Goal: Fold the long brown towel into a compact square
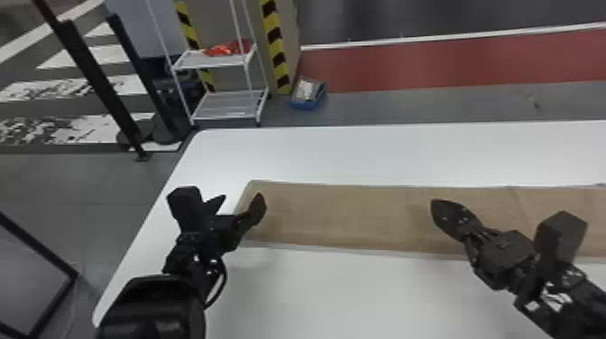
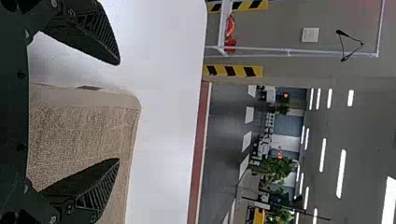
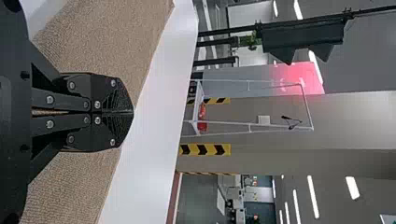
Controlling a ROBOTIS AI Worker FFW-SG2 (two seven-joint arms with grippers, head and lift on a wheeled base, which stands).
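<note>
- Left claw (image 1: 242, 195): we list it at the towel's left end, its two black fingers spread well apart, one above the towel, the other above bare table just off that end.
- Left claw (image 2: 119, 111), wrist view: we see a wide gap between the fingertips, nothing clamped, with a rounded towel corner showing between them.
- Right claw (image 1: 434, 205): we find its fingers closed tip against tip, over the towel's length and well apart from the left claw; we see no cloth pinched at the tips.
- Contact: we cannot tell whether either claw touches the cloth below.
- Long brown towel (image 1: 351, 216): one item, laid out as a long strip, running from beneath the left claw, under the right claw and on past it, out at the head view's right edge. We note a faint crosswise crease to the right of the right claw's tips.
- White table (image 1: 360, 293): under the towel, with bare surface both ahead of the claws and on their near side.
- White rack (image 1: 216, 61): on the floor ahead of the left claw, past the table, red articles (image 1: 227, 48) on its upper shelf.
- Blue box (image 1: 308, 95): on the floor, ahead and between the two claws.
</note>
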